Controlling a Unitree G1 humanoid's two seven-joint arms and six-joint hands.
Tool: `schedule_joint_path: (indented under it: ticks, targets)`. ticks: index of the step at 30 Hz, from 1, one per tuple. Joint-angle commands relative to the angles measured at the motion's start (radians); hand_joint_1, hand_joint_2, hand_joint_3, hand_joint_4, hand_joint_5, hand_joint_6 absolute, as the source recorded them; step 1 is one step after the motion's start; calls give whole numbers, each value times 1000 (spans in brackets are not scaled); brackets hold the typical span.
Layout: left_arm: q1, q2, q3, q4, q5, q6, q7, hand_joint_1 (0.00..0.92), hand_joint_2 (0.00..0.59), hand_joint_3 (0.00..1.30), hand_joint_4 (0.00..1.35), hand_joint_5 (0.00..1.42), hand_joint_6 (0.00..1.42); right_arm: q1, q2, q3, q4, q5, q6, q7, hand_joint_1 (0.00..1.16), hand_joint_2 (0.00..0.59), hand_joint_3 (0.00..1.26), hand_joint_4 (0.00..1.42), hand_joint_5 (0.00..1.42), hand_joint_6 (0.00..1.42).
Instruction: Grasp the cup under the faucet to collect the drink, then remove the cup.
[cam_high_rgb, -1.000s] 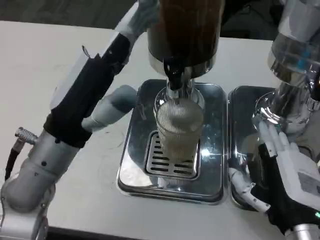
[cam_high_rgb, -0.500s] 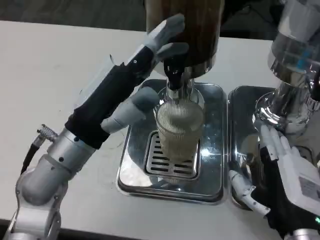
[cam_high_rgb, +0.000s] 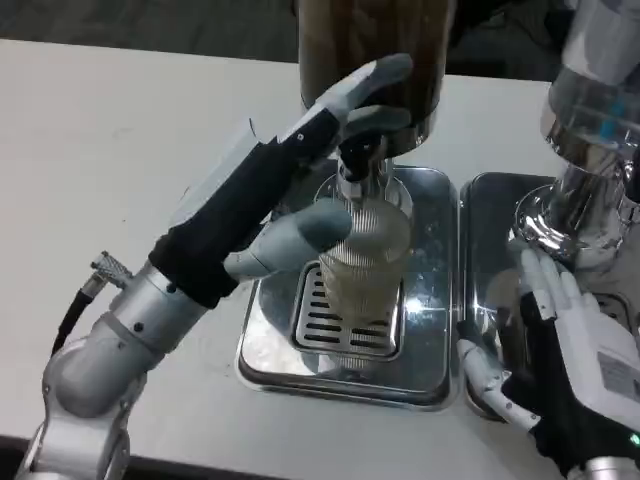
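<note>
Reaching further right than a moment ago, the left hand (cam_high_rgb: 300, 190) spreads open at the faucet, above the upright cup (cam_high_rgb: 365, 255), thumb not touching, not gripping. It stands under the faucet (cam_high_rgb: 358, 165) on the tray (cam_high_rgb: 425, 345). Right hand (cam_high_rgb: 575, 345) waits open.

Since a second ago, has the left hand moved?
Yes. The left hand has swung right toward the faucet; its fingers now reach the faucet and the thumb is held clear of the cup.
</note>
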Motion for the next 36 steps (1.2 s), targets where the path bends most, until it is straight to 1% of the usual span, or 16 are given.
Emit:
schedule_joint_path:
  ticks: [1, 8, 9, 10, 12, 14, 17, 18, 20, 23, 24, 26, 31, 32, 36]
  targets:
    - [19, 13, -26, -25, 41, -3, -27, 0, 80, 95, 0, 200, 135, -7, 0, -11, -16, 15, 0, 8, 270, 406, 0, 0, 0, 0]
    - [49, 15, -43, -58, 66, 0, -18, 0, 80, 105, 0, 201, 153, -15, -1, -16, -13, 36, -3, 24, 270, 406, 0, 0, 0, 0]
    - [51, 15, -43, -60, 67, 1, -16, 0, 80, 105, 0, 201, 153, -16, -2, -18, -13, 46, -9, 27, 270, 406, 0, 0, 0, 0]
    - [53, 14, -42, -60, 67, 3, -14, 0, 81, 105, 0, 203, 154, -18, -2, -22, -13, 66, -19, 33, 297, 400, 0, 0, 0, 2]
    - [52, 16, -38, -60, 68, 5, -10, 0, 81, 108, 0, 206, 155, -25, 5, -44, -4, 158, -56, 65, 306, 399, 0, 0, 0, 2]
    - [50, 18, -35, -62, 68, 7, -7, 0, 81, 110, 0, 208, 155, -37, 4, -60, 5, 231, -84, 102, 314, 400, 0, 0, 0, 14]
    - [47, 18, -38, -63, 70, 10, -7, 0, 81, 113, 0, 210, 157, -63, -7, -71, 23, 317, -112, 169, 331, 393, 0, 0, 0, 29]
    - [48, 17, -39, -65, 72, 10, -5, 0, 81, 114, 0, 205, 148, -73, -9, -74, 30, 355, -121, 202, 365, 356, 0, 0, 0, 9]
    - [49, 15, -40, -68, 75, 12, -3, 0, 81, 112, 0, 203, 146, -94, -19, -74, 35, 399, -127, 261, 439, 327, 0, 0, 0, 0]
    - [46, 15, -46, -69, 78, 15, -8, 0, 81, 109, 0, 202, 146, -125, -27, -69, 52, 414, -132, 303, 492, 301, 0, 0, 0, 0]
    - [44, 15, -48, -69, 78, 16, -10, 0, 81, 108, 0, 202, 146, -138, -26, -69, 67, 416, -140, 307, 534, 266, 0, 0, 0, 0]
    - [43, 15, -50, -70, 78, 17, -12, 0, 81, 107, 0, 202, 146, -166, -23, -67, 105, 418, -161, 307, 583, 248, 0, 0, 0, 0]
    - [43, 13, -57, -71, 86, 18, -11, 0, 81, 106, 0, 202, 147, -203, -15, -70, 168, 419, -206, 290, 615, 242, 0, 0, 0, 0]
    - [44, 13, -57, -70, 86, 18, -10, 0, 81, 106, 0, 202, 147, -211, -13, -68, 176, 408, -208, 280, 626, 230, 0, 0, 0, 0]
    - [43, 11, -55, -69, 94, 12, -2, 0, 82, 106, 0, 202, 148, -235, -4, -59, 192, 377, -201, 261, 632, 227, 0, 0, 0, 0]
